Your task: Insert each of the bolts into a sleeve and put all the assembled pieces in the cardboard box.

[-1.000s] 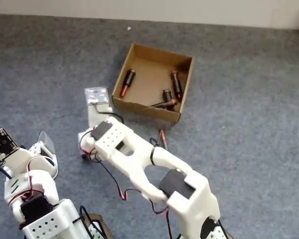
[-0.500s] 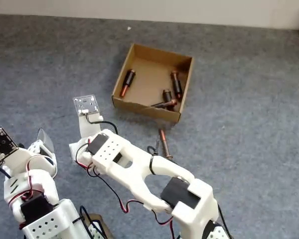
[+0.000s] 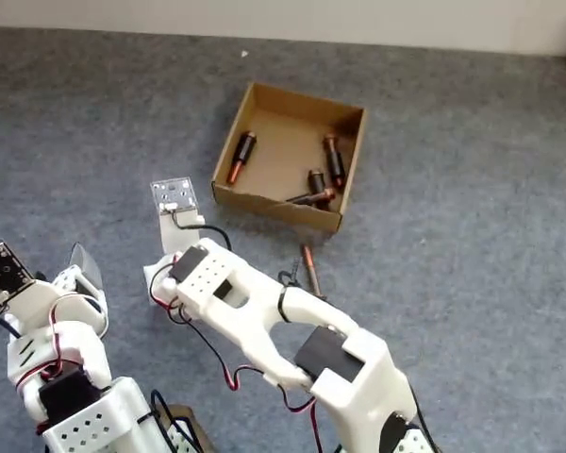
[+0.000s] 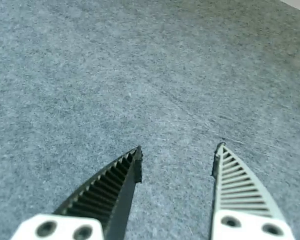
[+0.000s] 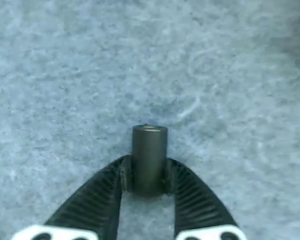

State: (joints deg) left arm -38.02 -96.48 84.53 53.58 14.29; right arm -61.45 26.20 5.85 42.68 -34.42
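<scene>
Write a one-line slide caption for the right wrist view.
Right gripper shut on a dark sleeve, its open end pointing past the fingertips, with grey carpet behind.

White arms (image 3: 255, 302) carry black servos (image 3: 325, 351), red-black cables (image 3: 230, 379) and ribbed tools (image 4: 179, 148).

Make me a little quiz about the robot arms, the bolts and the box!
1. True or false: the right claw is shut on a sleeve.
2. Look at the loose bolt and the box. Where is the bolt? A: inside it. B: on the carpet just outside it. C: balanced on its rim.
3. Fill the blank: the left claw is ____ and holds nothing.

Key: 1 true; 2 B; 3 open.
</scene>
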